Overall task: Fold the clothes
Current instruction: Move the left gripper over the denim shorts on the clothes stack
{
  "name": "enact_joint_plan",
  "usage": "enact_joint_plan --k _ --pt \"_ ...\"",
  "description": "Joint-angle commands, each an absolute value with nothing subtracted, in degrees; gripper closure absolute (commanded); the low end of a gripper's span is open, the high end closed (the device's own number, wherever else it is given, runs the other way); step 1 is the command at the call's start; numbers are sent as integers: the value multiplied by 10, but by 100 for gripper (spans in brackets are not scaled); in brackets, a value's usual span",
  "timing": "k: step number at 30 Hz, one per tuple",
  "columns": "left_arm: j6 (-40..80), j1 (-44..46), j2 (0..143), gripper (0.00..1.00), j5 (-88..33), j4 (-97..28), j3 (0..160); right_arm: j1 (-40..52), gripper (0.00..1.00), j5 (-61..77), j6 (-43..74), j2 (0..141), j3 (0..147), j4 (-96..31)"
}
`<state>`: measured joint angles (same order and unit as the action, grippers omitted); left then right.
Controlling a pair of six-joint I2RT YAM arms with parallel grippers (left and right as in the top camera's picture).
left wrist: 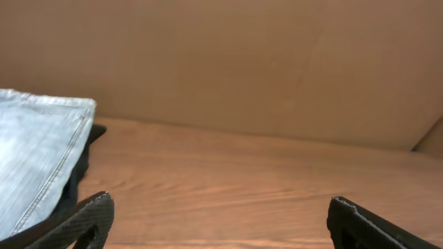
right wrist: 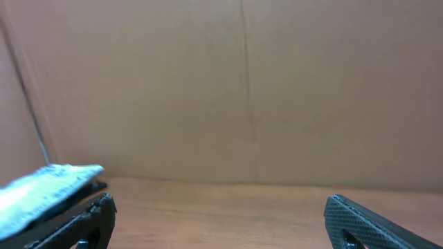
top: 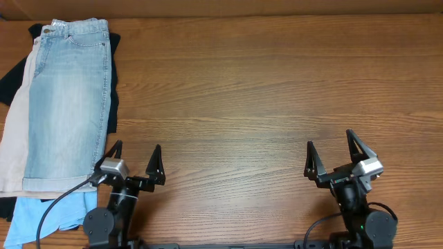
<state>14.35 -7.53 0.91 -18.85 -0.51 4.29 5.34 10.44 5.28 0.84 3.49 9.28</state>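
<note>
The light-wash denim shorts lie folded lengthwise on top of a clothes pile at the table's far left, waistband at the back, cuffed hem toward the front. Their pale denim also shows at the left of the left wrist view and the right wrist view. My left gripper is open and empty just right of the shorts' hem, high over the table. My right gripper is open and empty at the front right, far from the shorts.
Beige shorts lie under the denim on the left, a dark garment under both, and a sky-blue garment at the front left corner. A brown cardboard wall stands along the table's back edge.
</note>
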Motion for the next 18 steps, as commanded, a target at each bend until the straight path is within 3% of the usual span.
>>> enact_joint_plan --k 1,7,18 --pt "147 -75 18 0 -204 -19 121 56 0 128 75 3 103 90" --pt "115 -75 112 0 -191 -92 250 56 0 143 75 45 212 -3" --pt "39 -75 465 0 -136 -378 622 56 0 176 75 330 512 -250"
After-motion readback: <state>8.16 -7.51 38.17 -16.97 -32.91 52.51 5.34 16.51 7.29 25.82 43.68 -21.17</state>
